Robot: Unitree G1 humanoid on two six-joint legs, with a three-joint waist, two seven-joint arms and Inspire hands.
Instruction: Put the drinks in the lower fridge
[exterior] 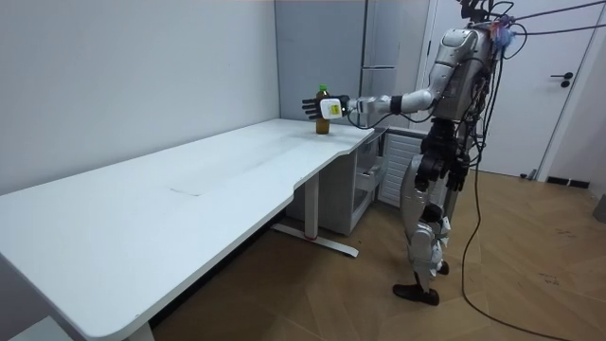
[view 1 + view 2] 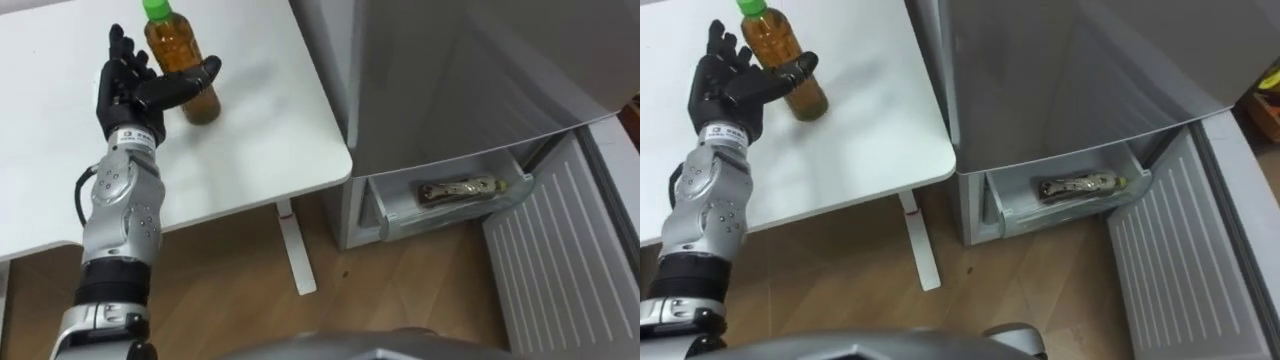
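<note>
– Left hand (image 2: 128,85) status?
– Open, thumb across upright bottle (image 2: 185,60), upper left, well inside table (image 2: 270,130) edge.
– Added by eye views?
– Second bottle (image 2: 460,190) lying in fridge drawer (image 2: 400,222), centre right. Room view: bare floor (image 1: 540,275), lower right.

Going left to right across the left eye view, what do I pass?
left hand → green-capped tea bottle → white table leg → lying bottle in the fridge drawer → open fridge door
</note>
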